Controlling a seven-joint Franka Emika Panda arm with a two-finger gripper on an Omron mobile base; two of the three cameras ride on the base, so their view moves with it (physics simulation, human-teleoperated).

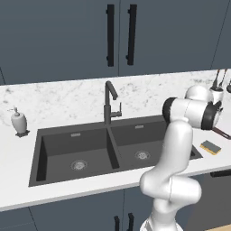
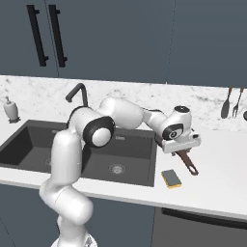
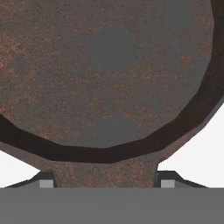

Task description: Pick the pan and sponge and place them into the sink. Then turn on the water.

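The arm reaches out past the right end of the sink [image 2: 29,140], low over the white counter [image 2: 222,159]. The gripper [image 3: 104,183] sits right down on the pan [image 3: 105,74]. In the hand view the pan's rusty brown floor and dark rim loom large, and the root of its short handle runs between the two finger tips [image 3: 46,181], one on each side. The jaws stand spread around that handle; whether they are pressing on it, I cannot tell. From the right base view the pan handle [image 2: 188,163] pokes out from under the hand, just right of the sink. The sponge [image 2: 171,178] lies on the counter in front of that handle, near the sink's right front corner. Both basins sit bare, the dark faucet [image 1: 108,101] upright behind the divider.
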